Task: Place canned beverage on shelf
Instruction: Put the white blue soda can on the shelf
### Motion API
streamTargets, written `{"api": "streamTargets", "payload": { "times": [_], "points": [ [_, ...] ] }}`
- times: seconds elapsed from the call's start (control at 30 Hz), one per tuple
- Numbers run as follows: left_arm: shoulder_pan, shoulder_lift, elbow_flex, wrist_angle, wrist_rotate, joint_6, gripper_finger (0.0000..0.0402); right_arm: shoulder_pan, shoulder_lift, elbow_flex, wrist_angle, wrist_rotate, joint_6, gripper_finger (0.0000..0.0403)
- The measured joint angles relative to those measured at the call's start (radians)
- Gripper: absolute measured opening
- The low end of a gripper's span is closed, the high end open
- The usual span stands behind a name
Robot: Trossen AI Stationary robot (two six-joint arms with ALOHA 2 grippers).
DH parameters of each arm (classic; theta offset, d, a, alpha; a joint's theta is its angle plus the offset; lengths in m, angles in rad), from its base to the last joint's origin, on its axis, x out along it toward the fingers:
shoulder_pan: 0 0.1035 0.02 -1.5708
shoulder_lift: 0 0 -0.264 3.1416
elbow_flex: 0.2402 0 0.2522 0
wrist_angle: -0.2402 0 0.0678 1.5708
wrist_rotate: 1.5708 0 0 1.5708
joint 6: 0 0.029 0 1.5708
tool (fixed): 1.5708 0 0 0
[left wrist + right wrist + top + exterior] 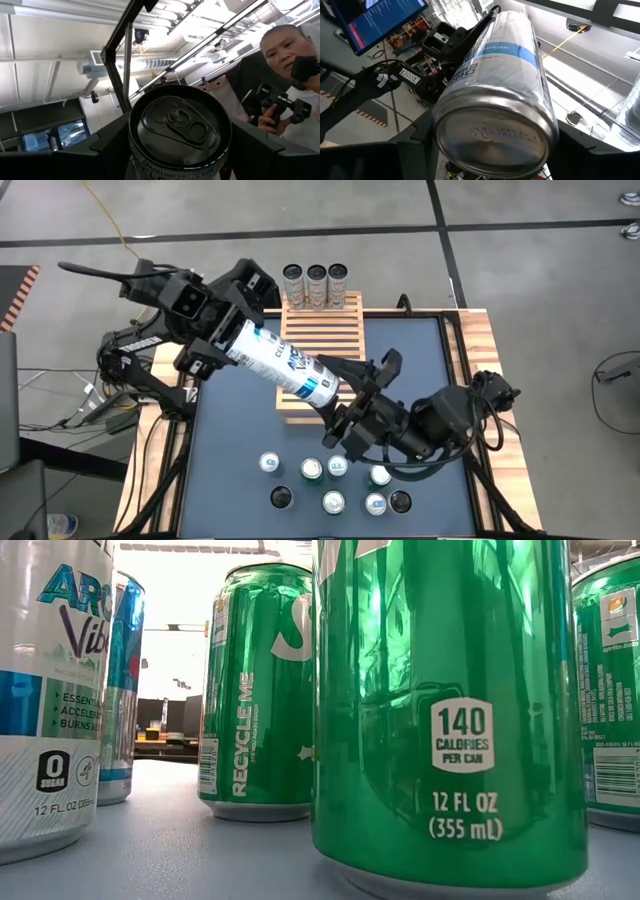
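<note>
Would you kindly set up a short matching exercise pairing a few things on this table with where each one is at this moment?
Things:
1. white and blue can
2. three grey cans
3. green cans
4. person

Places:
A. standing on the blue table at its near end
B. beyond the table, seen in the left wrist view
C. held in the air between the left gripper and the right gripper, above the shelf
D. in a row at the shelf's far end

Pairs: 1-C, 2-D, 3-A, 4-B
</note>
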Motion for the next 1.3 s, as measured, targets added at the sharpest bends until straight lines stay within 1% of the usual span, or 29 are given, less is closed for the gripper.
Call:
{"api": "streamTargets", "payload": {
  "times": [0.07, 0.3, 0.43, 0.63, 0.8, 0.97, 1.03, 1.13, 1.3],
  "points": [
    [0.001, 0.000, 0.001, -0.003, 0.000, 0.000, 0.0252, 0.000, 0.000, 0.000, 0.011, -0.001, -0.014, 0.0266],
    [0.000, 0.000, 0.001, -0.018, 0.002, 0.000, 0.0252, 0.027, 0.000, -0.001, 0.055, -0.021, -0.168, 0.0266],
    [0.000, 0.000, 0.001, -0.018, -0.003, 0.001, 0.0252, 0.035, 0.001, -0.001, 0.103, -0.024, -0.159, 0.0266],
    [0.000, 0.000, 0.001, -0.023, -0.016, -0.001, 0.0252, 0.035, 0.001, -0.001, 0.107, -0.023, -0.146, 0.0262],
    [0.001, 0.000, 0.001, -0.023, -0.018, -0.005, 0.0252, 0.033, 0.001, -0.001, 0.107, -0.025, -0.145, 0.0247],
    [0.000, -0.001, 0.001, -0.035, -0.024, -0.005, 0.0252, 0.036, 0.001, -0.001, 0.108, -0.025, -0.142, 0.0218],
    [0.000, -0.001, 0.001, -0.035, -0.024, -0.009, 0.0252, 0.039, 0.001, -0.001, 0.107, -0.024, -0.142, 0.0212],
    [0.000, -0.001, 0.001, -0.037, -0.036, -0.009, 0.0252, 0.040, 0.000, -0.001, 0.107, -0.023, -0.141, 0.0220],
    [0.000, -0.001, 0.000, -0.043, -0.048, -0.024, 0.0252, 0.040, 0.000, 0.000, 0.103, -0.025, -0.154, 0.0262]
  ]
}}
